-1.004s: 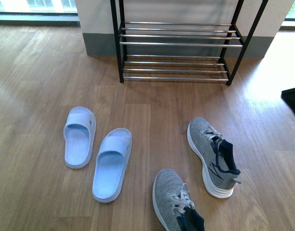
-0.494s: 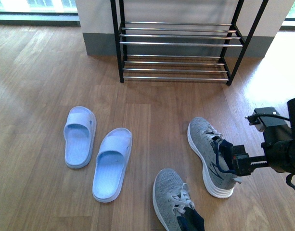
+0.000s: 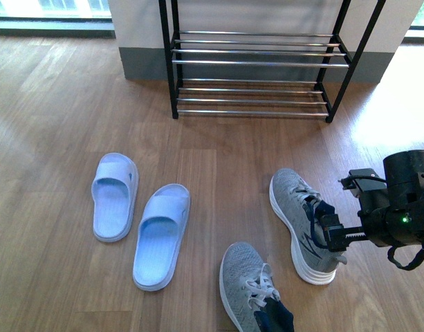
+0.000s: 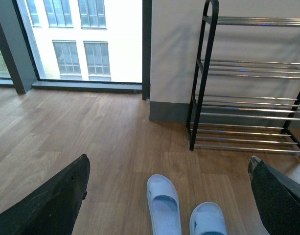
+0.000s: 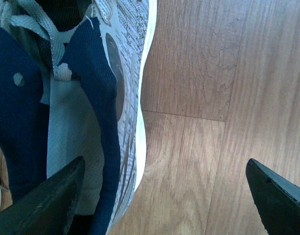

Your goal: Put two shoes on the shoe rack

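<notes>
Front view: R arm (image 3: 398, 207) low beside far sneaker (image 3: 301, 221), R jaws spread wide at its navy heel collar, not gripping. Right wrist view: one finger (image 5: 42, 205) over shoe's inside, other over floor (image 5: 198, 73). 2nd sneaker (image 3: 250, 287) nearer cam. Both on floor, well apart from shoe rack (image 3: 253, 62). L jaws spread, empty, blue slippers (image 4: 164, 205) seen btwn them.

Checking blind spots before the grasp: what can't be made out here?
Front view: near sneaker, heel cut off by bottom edge.
Front view: shoe rack, upper tiers cut off by top edge.
Right wrist view: far sneaker, toe outside frame.
Front view: right gripper, contact with sneaker unclear.
</notes>
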### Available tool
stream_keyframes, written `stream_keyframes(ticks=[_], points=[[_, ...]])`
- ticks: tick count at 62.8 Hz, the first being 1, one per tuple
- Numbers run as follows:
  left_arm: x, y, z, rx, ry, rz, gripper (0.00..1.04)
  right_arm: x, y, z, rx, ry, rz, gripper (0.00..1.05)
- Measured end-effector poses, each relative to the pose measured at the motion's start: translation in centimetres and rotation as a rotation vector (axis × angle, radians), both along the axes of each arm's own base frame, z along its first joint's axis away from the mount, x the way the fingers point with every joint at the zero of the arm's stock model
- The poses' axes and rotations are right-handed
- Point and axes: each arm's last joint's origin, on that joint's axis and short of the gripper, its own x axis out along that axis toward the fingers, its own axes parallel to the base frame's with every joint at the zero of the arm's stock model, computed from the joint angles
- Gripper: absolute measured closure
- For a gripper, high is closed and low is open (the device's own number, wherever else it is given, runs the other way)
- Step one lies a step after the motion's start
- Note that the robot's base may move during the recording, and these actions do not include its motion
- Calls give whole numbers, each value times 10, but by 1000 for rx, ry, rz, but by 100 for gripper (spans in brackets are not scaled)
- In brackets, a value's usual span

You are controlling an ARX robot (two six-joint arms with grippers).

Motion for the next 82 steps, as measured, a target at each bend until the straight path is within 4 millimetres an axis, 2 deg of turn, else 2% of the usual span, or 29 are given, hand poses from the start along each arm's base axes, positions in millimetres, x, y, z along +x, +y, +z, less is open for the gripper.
stream_keyframes(ticks=[21,39,51,56,59,64,71,82], points=[[0,0,0,0,0,0,9,17,-7,-28,26,-8,-55,12],[0,0,0,0,0,0,9,18,-5,-30,78,-21,-28,60],[0,0,0,0,0,0,9,11,-1,-32,110,-20,-26,91],[0,0,0,0,0,0,9,7,0,-30,116,-25,-42,103],[0,0,0,0,0,0,9,3,1,-28,121,-28,-52,103],[0,0,0,0,0,0,9,-8,2,-18,144,-43,-91,103],[0,0,0,0,0,0,9,-20,3,9,171,-95,-136,103],[0,0,0,0,0,0,9,-41,-6,77,205,-223,-181,103]])
